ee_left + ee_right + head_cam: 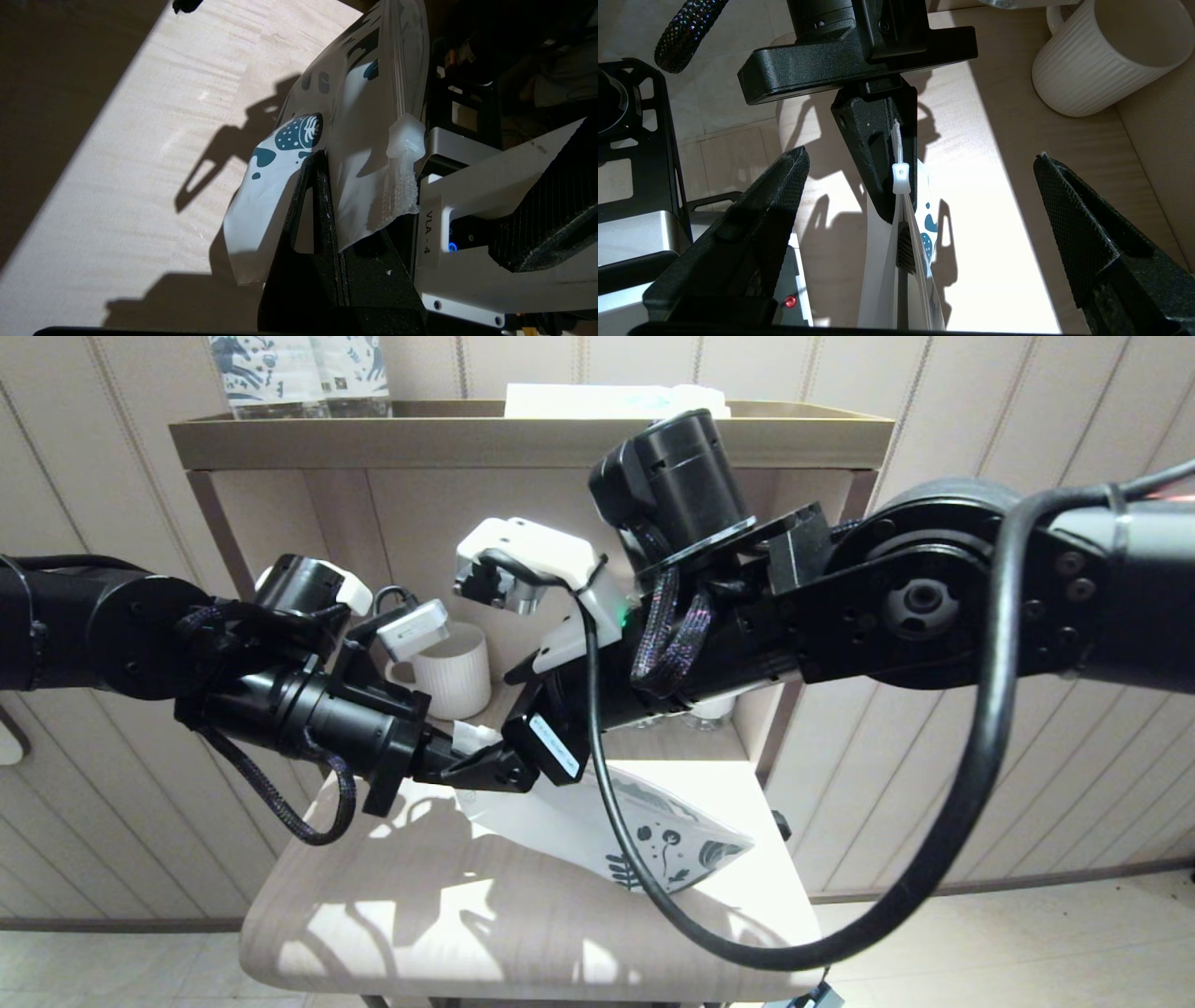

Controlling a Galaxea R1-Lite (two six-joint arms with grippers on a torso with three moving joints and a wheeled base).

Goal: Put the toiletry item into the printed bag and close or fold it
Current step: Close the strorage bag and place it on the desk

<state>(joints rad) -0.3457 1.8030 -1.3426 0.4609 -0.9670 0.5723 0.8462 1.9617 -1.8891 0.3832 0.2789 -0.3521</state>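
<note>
I am pinching the printed bag point(597, 821) above the tabletop point(392, 915) in my left pincer point(490, 767), right pincer point(920, 219) gaping empty around its zip slider point(900, 178).

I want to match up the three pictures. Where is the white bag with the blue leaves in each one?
Head view: the printed bag slants low in the middle, its plain end pinched by the left gripper.
Left wrist view: it fills the middle, clamped by a black finger.
Right wrist view: seen edge-on, bottom centre.
Shared landmark: the bag's white zip slider.
</note>
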